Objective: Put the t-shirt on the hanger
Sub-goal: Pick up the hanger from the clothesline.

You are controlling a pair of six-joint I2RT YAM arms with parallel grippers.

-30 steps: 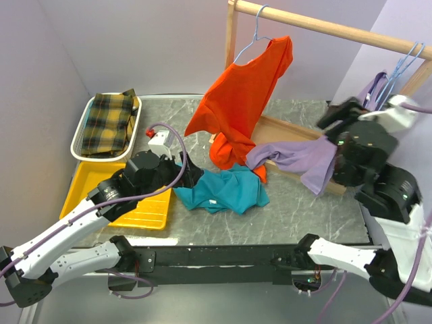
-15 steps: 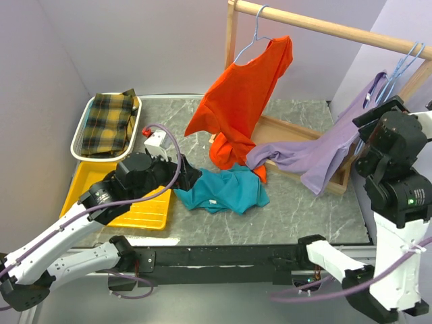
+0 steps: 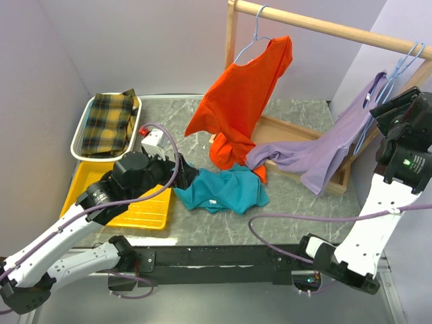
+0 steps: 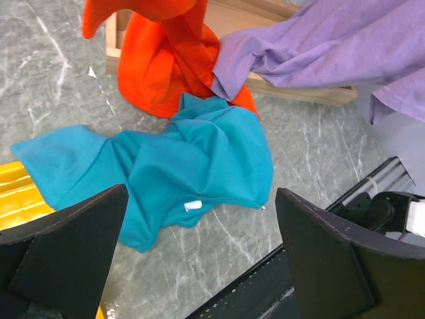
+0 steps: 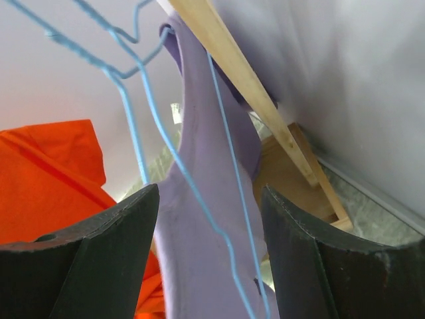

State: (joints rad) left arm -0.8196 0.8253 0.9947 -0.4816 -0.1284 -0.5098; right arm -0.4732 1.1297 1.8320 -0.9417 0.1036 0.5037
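The teal t-shirt [image 3: 223, 190] lies crumpled on the marble table, also in the left wrist view [image 4: 192, 159]. My left gripper [image 3: 187, 177] is open and empty at the shirt's left edge; in its own view [image 4: 199, 266] the jaws stand wide apart above the shirt's near hem. Pale-blue wire hangers [image 3: 403, 64] hang at the rod's right end. My right gripper [image 3: 395, 108] is raised beside them, open. In its view [image 5: 212, 266] the blue hanger wires [image 5: 226, 133] run between the fingers, in front of the lilac shirt [image 5: 199, 219]. I cannot tell which wire is the bare hanger.
An orange shirt [image 3: 246, 94] hangs from the wooden rod [image 3: 324, 27]. The lilac shirt [image 3: 317, 155] drapes down over the rack's wooden base [image 3: 283, 131]. A yellow tray [image 3: 145, 209] and a white basket [image 3: 79, 131] with plaid cloth are at the left.
My right arm has lowered slightly and swung right, bringing its gripper to the hangers at the rod's end. My left arm has shifted only slightly.
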